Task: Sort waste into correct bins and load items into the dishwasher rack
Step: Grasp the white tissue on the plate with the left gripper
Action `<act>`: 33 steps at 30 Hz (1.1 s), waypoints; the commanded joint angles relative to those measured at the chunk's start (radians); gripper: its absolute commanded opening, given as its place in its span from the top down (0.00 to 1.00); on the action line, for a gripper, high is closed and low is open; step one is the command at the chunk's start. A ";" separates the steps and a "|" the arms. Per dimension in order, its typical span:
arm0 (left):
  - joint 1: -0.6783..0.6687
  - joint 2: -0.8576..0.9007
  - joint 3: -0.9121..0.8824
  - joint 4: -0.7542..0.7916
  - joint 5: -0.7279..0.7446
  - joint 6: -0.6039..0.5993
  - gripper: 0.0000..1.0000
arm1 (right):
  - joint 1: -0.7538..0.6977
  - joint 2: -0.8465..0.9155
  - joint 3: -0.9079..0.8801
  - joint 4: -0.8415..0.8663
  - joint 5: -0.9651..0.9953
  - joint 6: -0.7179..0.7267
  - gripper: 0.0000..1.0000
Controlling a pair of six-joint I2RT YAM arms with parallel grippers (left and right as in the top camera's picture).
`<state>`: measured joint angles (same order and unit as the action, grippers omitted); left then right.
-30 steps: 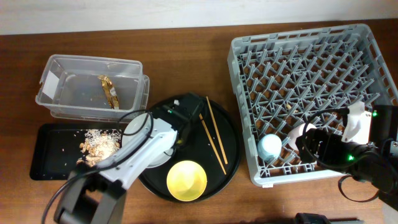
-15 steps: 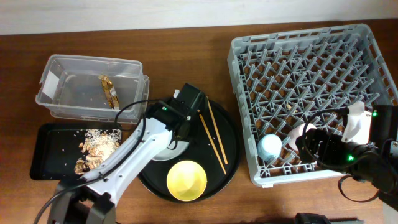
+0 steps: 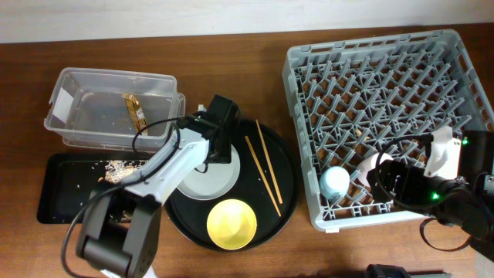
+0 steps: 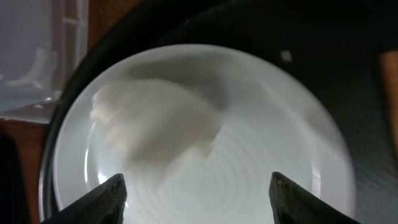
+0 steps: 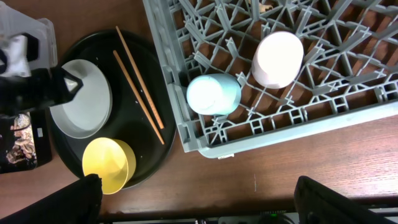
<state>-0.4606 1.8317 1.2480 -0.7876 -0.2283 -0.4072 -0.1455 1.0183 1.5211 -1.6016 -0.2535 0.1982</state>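
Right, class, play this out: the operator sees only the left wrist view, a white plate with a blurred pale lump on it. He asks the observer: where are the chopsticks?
Observer: The chopsticks lie on the round black tray, just right of your white plate.
Operator: Are any cups loaded?
Observer: Yes. The light-blue cup and the pale pink cup sit side by side in the dishwasher rack, near the corner closest to that tray.
Operator: And the wrapper?
Observer: The golden-brown wrapper is in the clear tub.
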 commanded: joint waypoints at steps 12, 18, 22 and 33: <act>0.057 0.063 0.016 0.104 -0.039 0.064 0.28 | -0.005 -0.001 0.005 0.001 -0.005 -0.010 0.01; 0.058 0.160 0.013 0.137 -0.065 0.064 0.61 | -0.005 -0.001 0.005 -0.002 -0.005 -0.010 0.01; 0.054 0.156 0.026 0.120 -0.056 0.064 1.00 | -0.005 -0.001 0.005 -0.003 -0.005 -0.010 0.01; 0.185 -0.083 0.340 -0.170 -0.045 0.064 1.00 | -0.005 -0.001 0.005 -0.003 -0.005 -0.010 0.01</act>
<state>-0.3706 1.8202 1.5467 -0.9745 -0.2504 -0.3473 -0.1455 1.0183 1.5211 -1.6047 -0.2535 0.1982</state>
